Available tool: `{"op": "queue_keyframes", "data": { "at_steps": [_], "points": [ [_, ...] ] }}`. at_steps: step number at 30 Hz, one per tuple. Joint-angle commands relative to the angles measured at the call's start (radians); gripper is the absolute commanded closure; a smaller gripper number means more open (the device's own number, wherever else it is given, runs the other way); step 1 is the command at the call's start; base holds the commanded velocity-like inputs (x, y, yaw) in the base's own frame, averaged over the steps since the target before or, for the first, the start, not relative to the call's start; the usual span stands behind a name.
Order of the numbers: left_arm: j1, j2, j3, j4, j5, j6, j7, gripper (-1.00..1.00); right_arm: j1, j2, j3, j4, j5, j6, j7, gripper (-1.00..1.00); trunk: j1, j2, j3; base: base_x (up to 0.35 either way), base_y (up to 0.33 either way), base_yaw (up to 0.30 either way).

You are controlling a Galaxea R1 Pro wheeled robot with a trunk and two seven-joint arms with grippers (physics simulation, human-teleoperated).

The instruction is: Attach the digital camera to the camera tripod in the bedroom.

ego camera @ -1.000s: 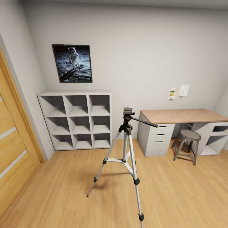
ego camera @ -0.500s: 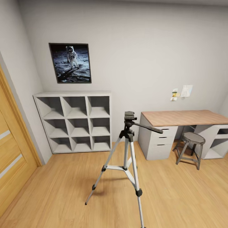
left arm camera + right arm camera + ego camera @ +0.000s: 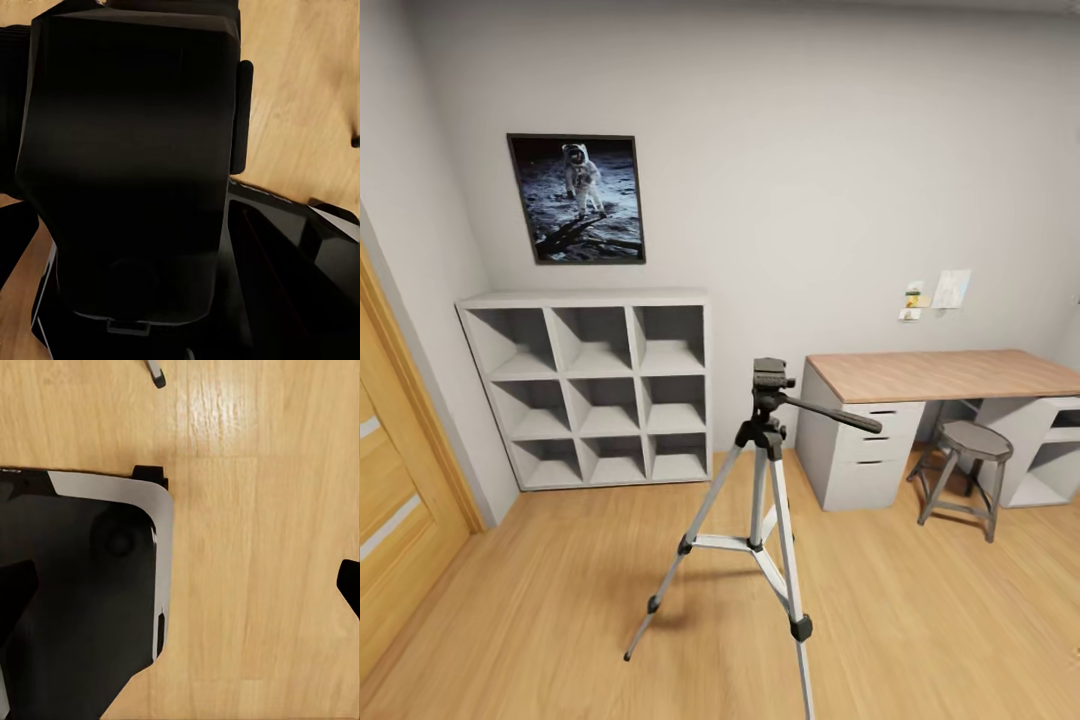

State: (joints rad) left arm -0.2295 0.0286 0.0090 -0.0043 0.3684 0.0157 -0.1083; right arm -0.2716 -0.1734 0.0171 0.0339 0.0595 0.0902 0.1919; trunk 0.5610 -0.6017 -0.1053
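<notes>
Bedroom, facing the back wall. Tripod (image 3: 765,470) stands upright on the plank floor (image 3: 540,620), legs splayed, well clear of the shelf (image 3: 595,385) and near the desk (image 3: 940,372). Its head is bare, with the pan handle (image 3: 830,412) pointing toward the desk side. The nearest leg runs down toward my base, and one foot (image 3: 156,375) shows in the right wrist view, near my base's edge. Right claw (image 3: 182,589) is spread wide and holds nothing, with floor between its tips. Left claw: cannot tell. A black block (image 3: 127,165) sits close before the left wrist lens and hides part of the claw. It may be the camera, but I cannot confirm that or see any grip on it. My guess is that I am on the approach, with mounting not begun. Risks as I judge them: rolling closer could clip that near foot and tip the tripod, which looks light and top-heavy. An arm swinging in from the right could snag the handle and twist the head. Pressing down off-centre on the small head could tip the whole stand. If the block is the camera, an unchecked grip could let it slip to the floor.
</notes>
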Motion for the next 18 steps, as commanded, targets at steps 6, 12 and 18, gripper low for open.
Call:
{"op": "queue_keyframes", "data": {
  "at_steps": [6, 12, 18],
  "points": [
    [-0.001, 0.016, 0.004, -0.011, 0.003, 0.010, -0.002, 1.00, -0.001, 0.001, 0.001, 0.001, 0.006, 0.008, 0.002, -1.00, 0.000, -0.002, 0.001, 0.001, 0.000, -0.235],
    [-0.001, 0.047, 0.004, -0.160, 0.004, 0.157, -0.003, 1.00, -0.001, 0.003, 0.001, 0.001, 0.006, 0.004, 0.002, -1.00, 0.000, -0.002, 0.002, 0.000, 0.000, -0.273],
    [-0.001, 0.084, 0.005, -0.352, 0.004, 0.391, 0.071, 1.00, -0.001, 0.006, 0.003, 0.001, 0.007, 0.003, 0.003, -1.00, 0.000, -0.002, 0.002, 0.000, 0.000, -0.272]
  ]
}}
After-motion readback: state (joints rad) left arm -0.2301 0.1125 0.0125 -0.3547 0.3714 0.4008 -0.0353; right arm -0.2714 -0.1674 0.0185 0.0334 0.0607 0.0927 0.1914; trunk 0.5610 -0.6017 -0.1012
